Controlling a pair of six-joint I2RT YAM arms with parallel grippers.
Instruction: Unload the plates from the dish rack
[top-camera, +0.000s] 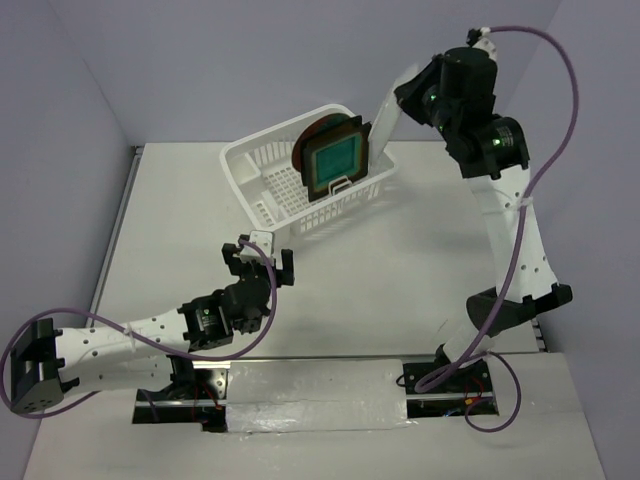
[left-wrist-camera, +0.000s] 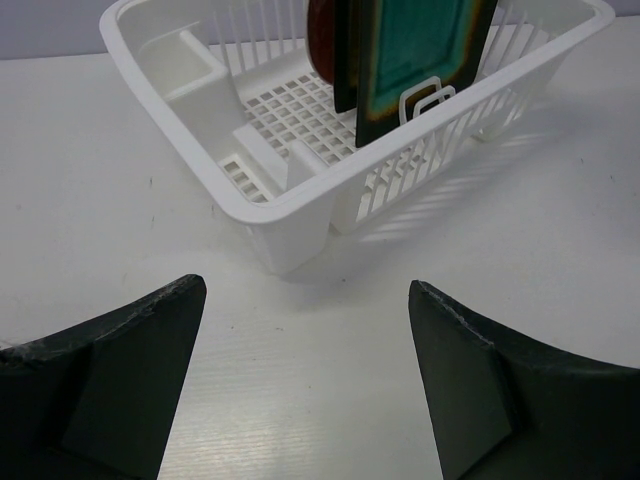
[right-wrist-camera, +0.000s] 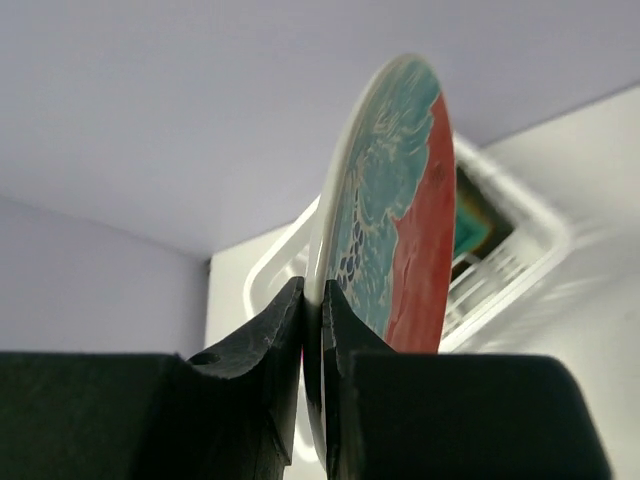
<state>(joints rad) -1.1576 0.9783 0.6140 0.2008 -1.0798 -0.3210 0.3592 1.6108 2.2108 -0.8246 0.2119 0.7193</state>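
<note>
One round plate (right-wrist-camera: 400, 200), part red and part mottled teal-and-white, is clamped by its rim between the fingers of the right gripper (right-wrist-camera: 312, 290), which are pressed together on either face of it. In the top view this plate is seen edge-on and tilted, held up over the far right end of the dish rack (left-wrist-camera: 285, 235). Whether its lower edge is clear of the rack cannot be told. In the right wrist view the rack is seen blurred behind the plate.

The white lattice rack is set on the white table (left-wrist-camera: 120, 200), turned at an angle to the table's edges. A square teal-centred plate (left-wrist-camera: 420, 50) with a dark rim is stood upright in the rack's right half, facing the arms. A red-rimmed plate (left-wrist-camera: 320, 35) is stood just behind it and is mostly hidden. A dark edge is seen between the two, but what it belongs to cannot be made out. The left half of the rack is shown bare down to its slotted floor.

The left gripper (left-wrist-camera: 310, 385) is held well above the table, near the rack's nearest corner and apart from it. Its fingers are spread wide, with nothing between them.
</note>
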